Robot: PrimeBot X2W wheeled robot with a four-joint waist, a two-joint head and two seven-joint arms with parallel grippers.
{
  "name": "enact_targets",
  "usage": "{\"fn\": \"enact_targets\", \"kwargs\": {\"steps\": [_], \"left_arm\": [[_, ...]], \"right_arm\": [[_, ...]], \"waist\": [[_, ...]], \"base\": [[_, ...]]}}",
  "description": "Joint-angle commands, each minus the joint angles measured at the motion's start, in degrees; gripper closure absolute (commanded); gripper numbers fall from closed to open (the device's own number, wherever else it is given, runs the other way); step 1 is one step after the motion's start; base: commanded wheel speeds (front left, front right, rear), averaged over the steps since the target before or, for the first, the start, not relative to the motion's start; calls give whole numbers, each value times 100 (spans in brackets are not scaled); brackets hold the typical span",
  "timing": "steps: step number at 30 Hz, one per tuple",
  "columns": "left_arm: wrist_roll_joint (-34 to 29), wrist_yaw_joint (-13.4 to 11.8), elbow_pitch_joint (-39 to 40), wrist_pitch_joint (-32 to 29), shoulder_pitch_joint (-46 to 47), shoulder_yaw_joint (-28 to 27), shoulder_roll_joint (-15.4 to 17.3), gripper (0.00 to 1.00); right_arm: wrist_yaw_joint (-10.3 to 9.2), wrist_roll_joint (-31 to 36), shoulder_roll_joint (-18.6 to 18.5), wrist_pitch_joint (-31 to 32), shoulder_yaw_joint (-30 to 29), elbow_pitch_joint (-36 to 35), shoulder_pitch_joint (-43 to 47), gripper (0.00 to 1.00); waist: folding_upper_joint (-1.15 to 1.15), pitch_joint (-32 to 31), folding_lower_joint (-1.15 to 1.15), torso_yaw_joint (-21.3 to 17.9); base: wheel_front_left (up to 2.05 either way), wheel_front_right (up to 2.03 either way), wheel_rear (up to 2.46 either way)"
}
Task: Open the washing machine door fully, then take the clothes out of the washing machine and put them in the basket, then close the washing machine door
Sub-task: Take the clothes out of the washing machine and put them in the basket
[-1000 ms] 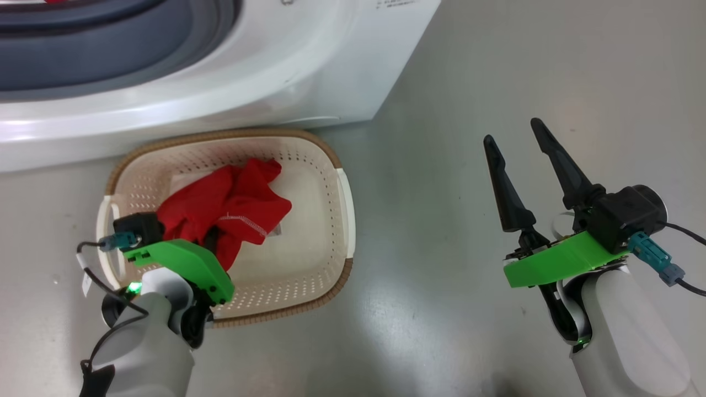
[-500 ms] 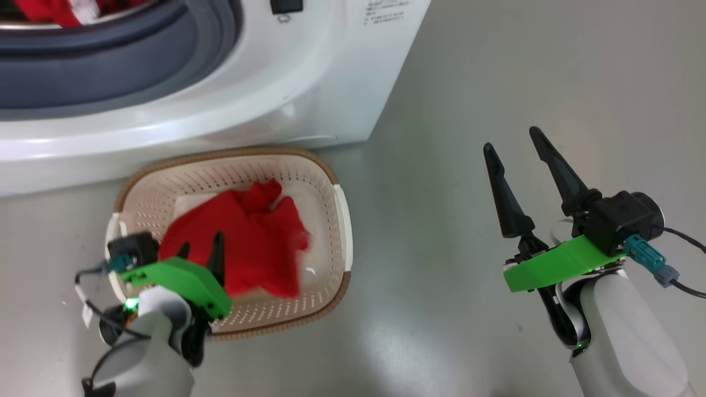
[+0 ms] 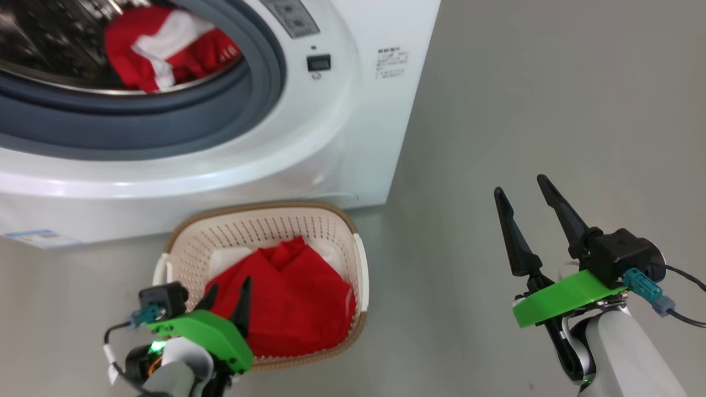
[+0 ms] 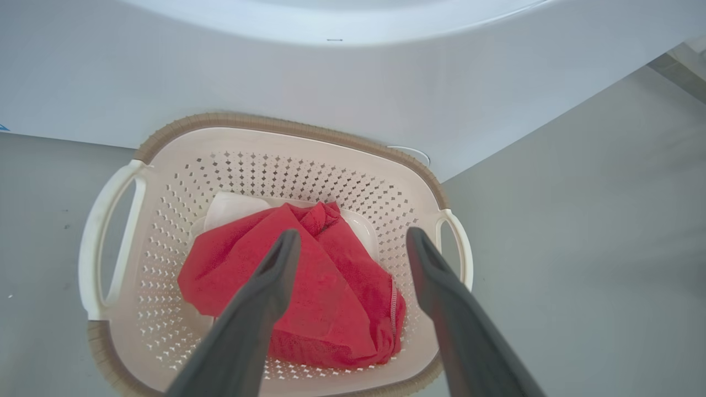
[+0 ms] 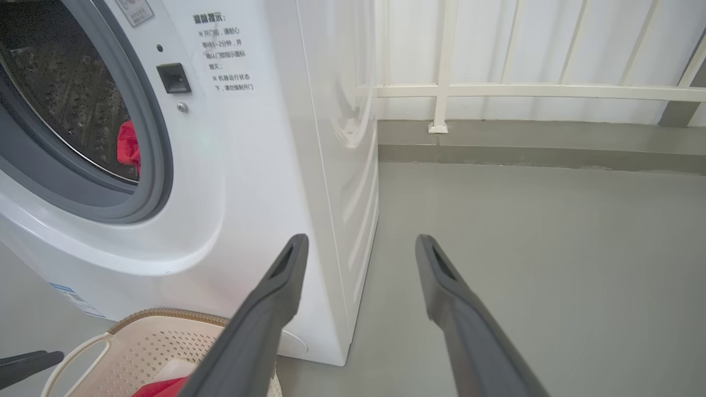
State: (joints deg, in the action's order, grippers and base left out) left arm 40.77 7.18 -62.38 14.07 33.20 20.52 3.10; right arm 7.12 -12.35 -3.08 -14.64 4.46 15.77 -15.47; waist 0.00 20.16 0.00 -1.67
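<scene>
On the floor [image 3: 496, 110], tight against the front of the washing machine [image 3: 353, 143], found the basket [image 3: 265, 223]: cream-white perforated plastic, rounded-rectangular, with a brown band round the rim and white loop handles at both ends. Found inside it a red garment [image 3: 292, 303], bright, crumpled into a loose heap with a folded peak toward the machine, covering most of the basket's bottom and reaching its near wall. Noted pale stitching along one hem in the left wrist view, and a white sheet [image 4: 229, 207] showing from under the far edge. Saw the left tool [image 3: 229, 284] poised above the basket's near left corner with fingers spread apart, gripping nothing, tips over the red cloth; could not tell whether touching it. Saw the right tool [image 3: 520, 184] well off to the right above bare floor, likewise parted and empty, pointing toward the machine's right front corner. Higher up, looked through the grey rubber ring [image 3: 165, 129] into the steel drum [image 3: 49, 38] and found a second red garment [image 3: 165, 49], with broad white trim, bunched at the drum's front lip. Noted small printed labels [image 3: 391, 63] on the white front panel.
</scene>
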Motion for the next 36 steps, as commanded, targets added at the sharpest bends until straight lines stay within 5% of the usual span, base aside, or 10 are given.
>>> {"fn": "enact_targets", "kwargs": {"steps": [1, 10, 17, 36], "left_arm": [[-20, 31, 164, 86, -184, -134, 274, 0], [-242, -28, 1263, 91, -874, -728, 474, 0], [-1085, -388, 2930, 92, -1769, -1370, 569, 0], [-2125, -144, 5416, 93, -3416, -2510, 222, 0]], "right_arm": [[36, 82, 20, -36, 79, -124, 76, 0], [36, 157, 20, -36, 31, -209, 327, 0], [36, 330, 17, -36, -52, -243, 653, 0], [36, 205, 20, -36, -305, -338, 1237, 0]], "waist": [[0, -515, 0, 176], [0, -1014, 0, 202], [0, -1388, 0, 212], [0, -2096, 0, 125]], "base": [[0, 0, 0], [0, 0, 0], [0, 0, 0], [0, 0, 0]]}}
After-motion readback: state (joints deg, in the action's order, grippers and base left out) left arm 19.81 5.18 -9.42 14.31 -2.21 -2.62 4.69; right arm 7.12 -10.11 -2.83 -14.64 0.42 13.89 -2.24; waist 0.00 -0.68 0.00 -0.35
